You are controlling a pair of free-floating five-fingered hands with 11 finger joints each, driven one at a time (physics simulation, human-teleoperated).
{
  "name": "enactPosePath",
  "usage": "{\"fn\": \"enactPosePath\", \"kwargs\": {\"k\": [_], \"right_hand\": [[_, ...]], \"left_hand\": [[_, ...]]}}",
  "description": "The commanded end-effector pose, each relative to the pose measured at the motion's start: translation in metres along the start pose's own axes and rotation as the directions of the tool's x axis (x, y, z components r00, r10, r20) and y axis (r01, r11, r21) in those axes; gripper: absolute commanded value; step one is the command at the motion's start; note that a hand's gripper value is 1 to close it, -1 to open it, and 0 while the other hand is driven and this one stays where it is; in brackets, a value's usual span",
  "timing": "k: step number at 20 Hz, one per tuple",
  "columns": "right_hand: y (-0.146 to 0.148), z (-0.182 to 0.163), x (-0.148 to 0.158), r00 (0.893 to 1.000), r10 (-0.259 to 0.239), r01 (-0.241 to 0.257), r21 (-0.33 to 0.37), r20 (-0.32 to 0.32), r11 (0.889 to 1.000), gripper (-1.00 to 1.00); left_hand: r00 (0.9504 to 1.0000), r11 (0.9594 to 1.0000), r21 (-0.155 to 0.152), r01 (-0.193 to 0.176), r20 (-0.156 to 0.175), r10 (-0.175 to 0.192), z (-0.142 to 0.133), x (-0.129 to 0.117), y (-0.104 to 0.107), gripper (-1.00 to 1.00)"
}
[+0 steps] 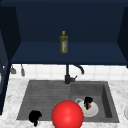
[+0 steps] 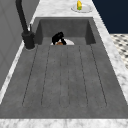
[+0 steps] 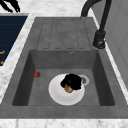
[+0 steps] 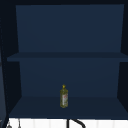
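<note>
My right hand (image 1: 88, 101) is down in the sink basin (image 1: 106, 100), over a white plate (image 1: 93, 112). Its fingers are curled round a small brown object (image 3: 68, 88) just above the plate (image 3: 65, 96); the same hand (image 3: 72, 81) shows in the right side view, and in the left side view the hand (image 2: 58, 37) hangs above the plate (image 2: 69, 42). My left hand (image 1: 35, 117) hovers idle at the front left corner of the draining board, fingers relaxed and holding nothing; it also appears as the left hand (image 3: 10, 5).
A red ball (image 1: 67, 115) shows in front of the sink in the front view only. A small red thing (image 3: 37, 74) lies in the basin. A black faucet (image 1: 67, 75) stands at the back. An oil bottle (image 1: 63, 42) is on the cabinet shelf. A plate with a yellow item (image 2: 80, 7) rests on the counter to the right.
</note>
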Motion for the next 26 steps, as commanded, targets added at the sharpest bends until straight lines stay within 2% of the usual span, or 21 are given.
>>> {"fn": "enactPosePath", "kwargs": {"k": [1,4,5,6,7,9,10,11,12,14,16,22,26], "right_hand": [[0.010,-0.020,-0.008,1.000,0.012,-0.011,-0.037,0.028,0.999,1.00],[0.024,0.002,-0.017,0.997,-0.007,0.011,-0.051,0.073,0.999,1.00],[0.024,0.009,-0.014,0.997,-0.022,0.026,-0.050,0.077,0.998,-1.00],[0.017,0.012,-0.012,0.997,-0.050,0.052,-0.025,0.058,0.998,-1.00],[0.013,0.013,-0.009,0.998,-0.039,0.041,-0.034,0.055,0.999,-1.00],[0.000,0.013,-0.004,0.999,0.032,-0.029,-0.077,0.042,0.997,-1.00],[-0.002,0.016,-0.002,0.997,0.075,-0.072,-0.101,0.025,0.992,-1.00],[-0.003,0.022,-0.005,0.994,0.105,-0.104,-0.156,0.004,0.982,-1.00],[-0.010,0.023,-0.009,0.995,0.098,-0.097,-0.193,-0.006,0.976,-1.00],[-0.024,0.026,-0.009,0.996,0.094,-0.093,-0.220,-0.006,0.971,-1.00],[-0.032,0.030,-0.011,0.995,0.095,-0.094,-0.199,-0.004,0.975,-1.00],[-0.043,0.056,-0.010,0.996,0.090,-0.088,-0.209,0.000,0.974,-1.00],[-0.059,0.074,-0.021,0.995,0.095,-0.091,-0.219,0.005,0.971,-1.00]], "left_hand": [[1.0000,1.0000,0.000,0.000,0.000,0.000,0.000,0.000,0.000,0.00],[1.0000,1.0000,0.000,0.000,0.000,0.000,0.000,0.000,0.000,0.00],[1.0000,1.0000,0.000,0.000,0.000,0.000,0.000,0.000,0.000,0.00],[1.0000,1.0000,0.000,0.000,0.000,0.000,0.000,0.000,0.000,0.00],[1.0000,1.0000,0.000,0.000,0.000,0.000,0.000,0.000,0.000,0.00],[1.0000,1.0000,0.000,0.000,0.000,0.000,0.000,0.000,0.000,0.00],[1.0000,1.0000,0.000,0.000,0.000,0.000,0.000,0.000,0.000,0.00],[1.0000,1.0000,0.000,0.000,0.000,0.000,0.000,0.000,0.000,0.00],[1.0000,1.0000,0.000,0.000,0.000,0.000,0.000,0.000,0.000,0.00],[1.0000,1.0000,0.000,0.000,0.000,0.000,0.000,0.000,0.000,0.00],[1.0000,1.0000,0.000,0.000,0.000,0.000,0.000,0.000,0.000,0.00],[1.0000,1.0000,0.000,0.000,0.000,0.000,0.000,0.000,0.000,0.00],[1.0000,1.0000,0.000,0.000,0.000,0.000,0.000,0.000,0.000,0.00]]}}
